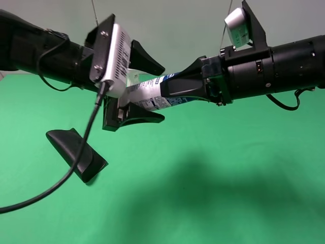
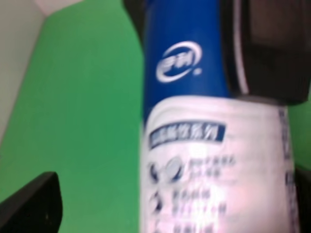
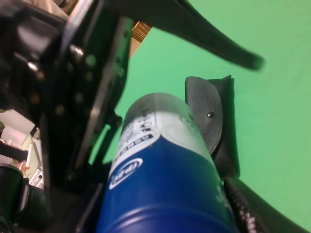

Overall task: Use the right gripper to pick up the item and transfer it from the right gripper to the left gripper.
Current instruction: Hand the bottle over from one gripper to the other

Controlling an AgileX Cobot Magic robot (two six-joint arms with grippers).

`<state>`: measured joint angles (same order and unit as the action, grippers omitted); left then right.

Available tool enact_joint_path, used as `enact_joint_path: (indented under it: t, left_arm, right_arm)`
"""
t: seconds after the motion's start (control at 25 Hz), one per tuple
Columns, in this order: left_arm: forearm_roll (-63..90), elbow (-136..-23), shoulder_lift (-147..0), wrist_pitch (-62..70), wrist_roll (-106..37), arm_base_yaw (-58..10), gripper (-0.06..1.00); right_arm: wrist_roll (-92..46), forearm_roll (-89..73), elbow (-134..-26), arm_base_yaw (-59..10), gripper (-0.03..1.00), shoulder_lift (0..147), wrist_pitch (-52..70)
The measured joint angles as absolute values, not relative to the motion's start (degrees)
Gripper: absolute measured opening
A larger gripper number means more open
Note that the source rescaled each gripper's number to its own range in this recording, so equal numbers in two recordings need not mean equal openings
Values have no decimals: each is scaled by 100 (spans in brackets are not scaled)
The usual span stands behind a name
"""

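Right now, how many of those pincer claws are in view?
2. The left pincer is at the left, open around the white end of the can. The right pincer is at the right, shut on the can's blue part. No others show.

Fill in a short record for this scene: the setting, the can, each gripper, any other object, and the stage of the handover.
setting: green surface
can: blue and white, held in the air, lying roughly level between the two arms
right gripper: shut on the can's blue part
left gripper: open, one finger above and one below the can's white end, not closed on it
other object: black case lying on the green surface, on the left arm's side
stage: can lifted; transfer not yet done
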<state>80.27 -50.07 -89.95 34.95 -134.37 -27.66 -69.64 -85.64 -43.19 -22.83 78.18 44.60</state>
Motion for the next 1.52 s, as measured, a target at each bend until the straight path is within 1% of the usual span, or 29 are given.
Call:
enact_joint_path:
  t: [0.2,0.4,0.48,0.52,0.56,0.6,0.64,0.68,0.72,0.76,0.8,1.44,1.48,1.52]
  left_arm:
    - [8039,-5224,-9167,3154,-13467,-3027,100]
    - [8044,-5269,-9179,3053,-13471,-3052,100]
    - [8044,-5269,-9185,3047,-13471,-3052,96]
    - [8044,-5269,-9185,3047,-13471,-3052,91]
    - [8044,-5269,-9185,3047,-13471,-3052,81]
    - [8038,-5269,-9185,3047,-13471,-3060,70]
    - [8023,-5269,-9185,3059,-13471,-3067,56]
    - [8007,-5269,-9185,3076,-13471,-3074,32]
    - [7977,-5269,-9192,3095,-13466,-3073,2]
    - [7985,-5269,-9196,3095,-13453,-3073,0]
    - [7976,-5269,-9196,3100,-13443,-3078,3]
    - [7958,-5269,-9196,3100,-13428,-3080,3]
    - [7958,-5269,-9196,3100,-13428,-3080,3]
    - [7958,-5269,-9196,3100,-13428,-3080,3]
  right_arm:
    - [-6957,-8475,-4319,-2283,2,7818,4367]
    - [-6957,-8469,-4319,-2283,2,7818,4356]
    - [-6957,-8469,-4319,-2283,2,7818,4338]
    - [-6957,-8469,-4319,-2283,2,7818,4322]
    - [-6953,-8485,-4319,-2283,2,7820,4300]
    - [-6953,-8504,-4319,-2283,2,7820,4259]
    - [-6953,-8550,-4319,-2283,2,7820,4211]
    - [-6953,-8617,-4319,-2277,2,7820,4157]
    - [-6953,-8625,-4319,-2265,2,7820,4158]
    - [-6953,-8625,-4319,-2265,2,7820,4165]
    - [-6953,-8625,-4319,-2265,2,7820,4165]
    - [-6932,-8636,-4319,-2265,2,7831,4165]
    - [-6920,-8657,-4319,-2265,6,7831,4170]
    - [-6893,-8709,-4319,-2265,21,7831,4230]
